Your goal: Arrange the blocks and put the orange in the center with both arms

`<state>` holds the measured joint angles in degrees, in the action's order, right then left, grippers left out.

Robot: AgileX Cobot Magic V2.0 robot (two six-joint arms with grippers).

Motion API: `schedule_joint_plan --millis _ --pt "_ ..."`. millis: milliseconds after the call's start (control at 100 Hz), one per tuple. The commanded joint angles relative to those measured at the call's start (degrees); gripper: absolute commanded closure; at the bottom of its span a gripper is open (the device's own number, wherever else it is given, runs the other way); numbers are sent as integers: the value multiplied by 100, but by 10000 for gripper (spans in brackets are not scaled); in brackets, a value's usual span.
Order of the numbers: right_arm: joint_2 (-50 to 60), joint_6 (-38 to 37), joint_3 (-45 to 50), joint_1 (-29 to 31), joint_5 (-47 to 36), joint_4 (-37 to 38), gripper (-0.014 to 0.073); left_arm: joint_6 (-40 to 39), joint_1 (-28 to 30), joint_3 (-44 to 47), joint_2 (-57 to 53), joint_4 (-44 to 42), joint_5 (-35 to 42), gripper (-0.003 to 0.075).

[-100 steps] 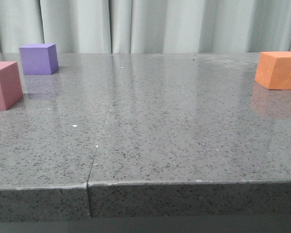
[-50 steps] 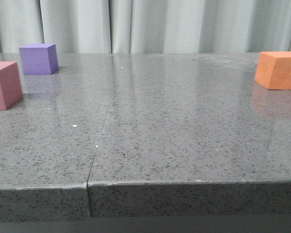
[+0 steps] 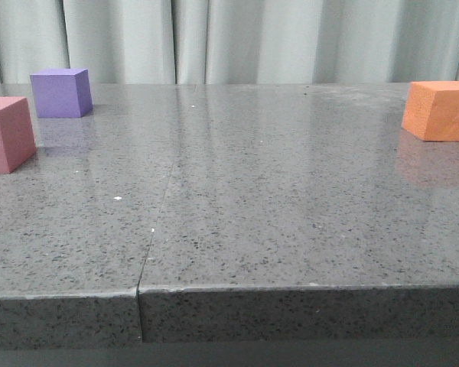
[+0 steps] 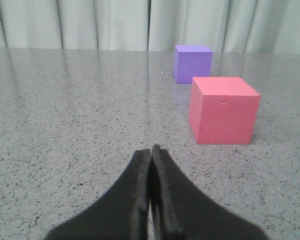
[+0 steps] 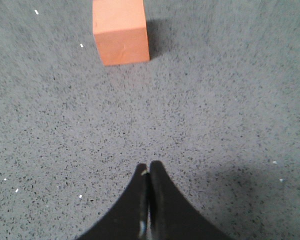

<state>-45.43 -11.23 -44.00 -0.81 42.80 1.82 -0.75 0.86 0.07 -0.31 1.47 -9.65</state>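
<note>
Grey speckled stone surface (image 3: 237,222), glossy, with a seam running front to back left of centre and pale curtains (image 3: 237,38) behind. Neither arm shows in the front view.

Left gripper (image 4: 151,150): fingers (image 4: 140,172) pressed together, tips touching, holding nothing. Dusty pink cube (image 4: 222,110) sits ahead of the fingertips and off to one side, clear of them. Purple cube (image 4: 192,63) stands farther out beyond the pink one, apart from it.

Right gripper (image 5: 149,167): fingers (image 5: 160,200) closed tip to tip, empty. Orange cube (image 5: 120,32) lies well ahead of the fingertips, slightly off their line, untouched, casting a soft shadow.

Front view: pink cube (image 3: 6,134) and purple cube (image 3: 60,92) at far left, orange cube (image 3: 442,111) at far right; middle of the surface bare
</note>
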Motion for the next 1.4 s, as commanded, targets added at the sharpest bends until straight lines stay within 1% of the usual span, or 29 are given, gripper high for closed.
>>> schedule_joint_plan --millis 0,70,190,240,290,360,770,920,1040,1180,1390 --pt "-430 80 -477 26 -151 -49 488 -5 16 236 -171 59 441 741" --pt "-749 128 -689 26 -93 -49 349 -5 16 236 -171 59 441 741" --pt "-1221 361 -1054 26 14 -49 18 -5 16 236 -171 59 441 741" --pt "-1427 361 -1217 26 47 -49 -78 -5 16 236 -171 59 441 741" --pt "-1608 361 -1396 26 116 -64 -50 -5 16 236 -171 59 441 741" --pt "-1874 361 -1675 26 262 -76 -34 -5 16 236 -171 59 441 741" --pt "-3632 366 -3588 19 1305 -340 -34 -5 16 236 -171 59 441 741" --pt "-4325 403 -4368 19 1899 -563 -34 -5 16 236 -171 59 441 741" --pt "-4817 450 -4967 13 2212 -621 -34 -5 16 236 -171 59 441 741" --pt "-5313 481 -5496 13 2375 -621 -34 -5 16 236 -171 59 441 741" --pt "-5880 481 -5949 13 2415 -621 -34 -5 16 236 -171 59 441 741"
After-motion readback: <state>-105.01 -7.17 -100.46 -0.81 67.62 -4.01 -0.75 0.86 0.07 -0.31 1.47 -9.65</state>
